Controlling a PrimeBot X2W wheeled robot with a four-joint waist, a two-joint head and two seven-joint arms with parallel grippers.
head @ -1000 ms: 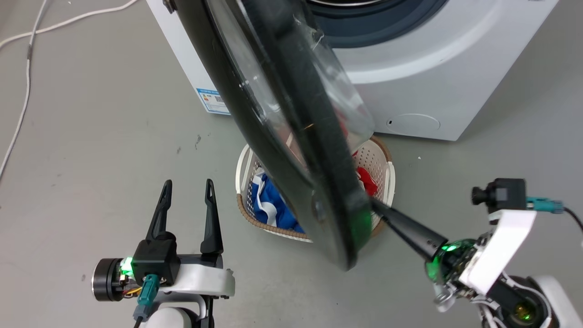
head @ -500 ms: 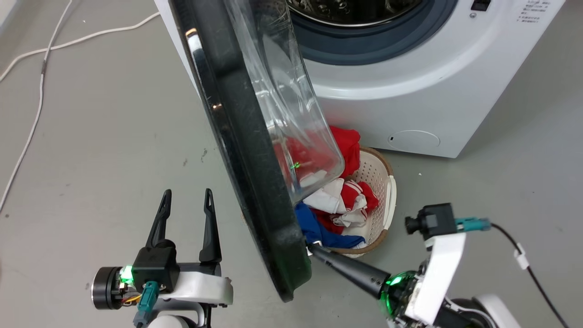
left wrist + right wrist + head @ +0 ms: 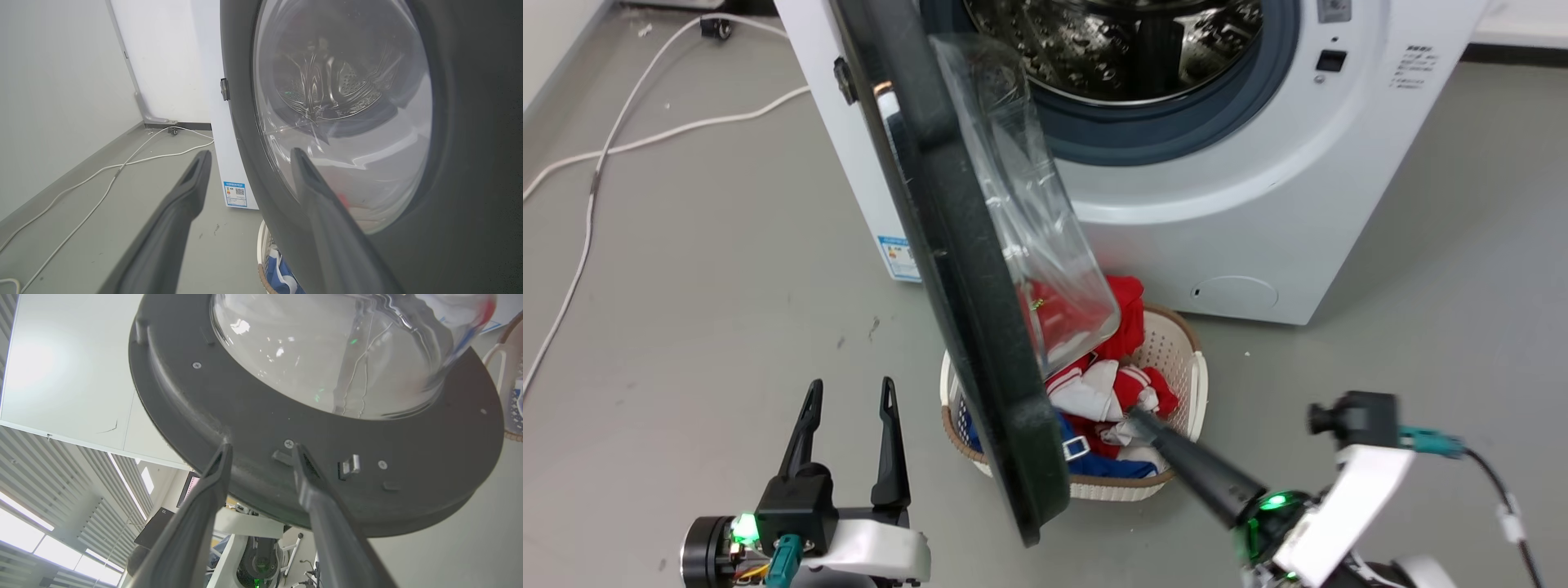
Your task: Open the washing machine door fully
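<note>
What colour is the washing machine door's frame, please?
Black; the washing machine door shows best in head view.

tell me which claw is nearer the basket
Right. The right claw points over the clothes in the basket; the left claw sits left of the door, which stands between it and the basket.

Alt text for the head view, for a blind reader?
The black washing machine door stands swung out, edge-on, from the white washing machine, steel drum exposed. A laundry basket of red, white and blue clothes sits beneath; the open left gripper is left of the door, the right gripper over the basket.
</note>
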